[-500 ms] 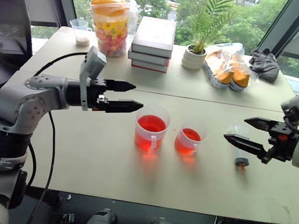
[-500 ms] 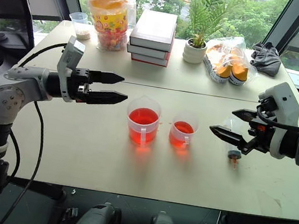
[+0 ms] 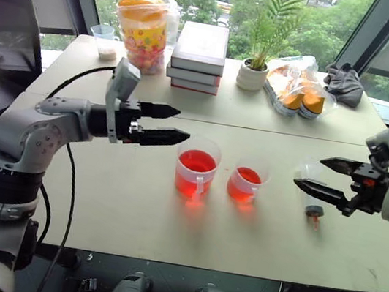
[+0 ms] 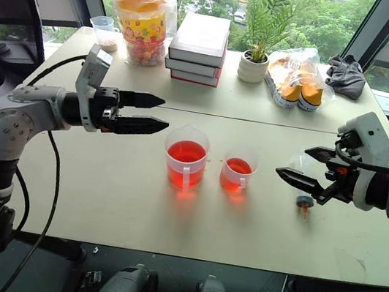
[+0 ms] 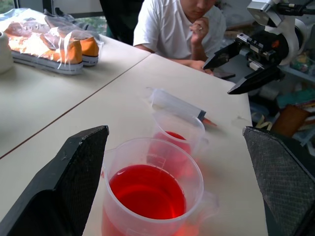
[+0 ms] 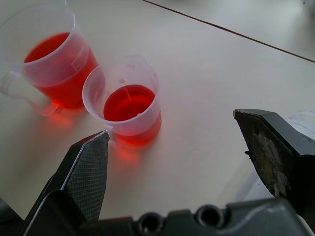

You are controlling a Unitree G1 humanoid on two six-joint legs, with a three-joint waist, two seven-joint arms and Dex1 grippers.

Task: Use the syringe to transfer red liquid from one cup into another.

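Right tool [image 3: 317,174], fingers spread and empty, has eased slightly right, hovering over the syringe [image 3: 310,195] lying on the desk [image 3: 117,215] right of both cups. Left tool [image 3: 172,125] spread too. We judge pickup pending.

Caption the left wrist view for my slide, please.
Open left gripper frames the larger cup of red liquid; smaller cup and syringe lie beyond.

On the table [image 3: 131,217], the larger cup [image 3: 196,167] sits just ahead of the left gripper's [image 3: 169,125] fingertips. The smaller cup [image 3: 247,182] stands beside it, toward the right gripper [image 3: 314,174], whose fingertips hover above the lying syringe [image 3: 311,196].
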